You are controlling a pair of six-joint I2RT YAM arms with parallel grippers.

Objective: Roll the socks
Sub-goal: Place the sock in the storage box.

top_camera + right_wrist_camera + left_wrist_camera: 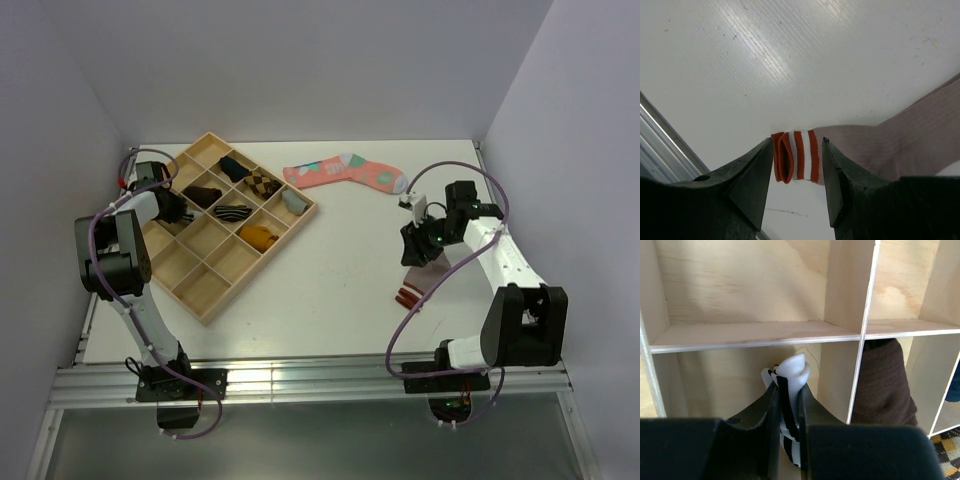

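White surface (330, 270) between pale walls carries a shallow wooden grid tray (262, 264) at the left. Inside one of its compartments the left claw (789, 400) is pinched tight on a rolled short white fabric sock with dark stripes (792, 371). At the right, the right claw (796, 150) stands parted, and the folded red-striped cuff of a long taupe-brown ribbed sock (900, 140) lies below its fingers on the surface

White sock (791, 371) between the black left fingers (755, 425) has black stripes. Taupe sock (900, 145) has a cuff (802, 156) banded red-orange and white, sitting below the right fingers (747, 180). Just right of the left fingers there's a plain dark brown sock (884, 385) in the pale plywood tray (755, 332).
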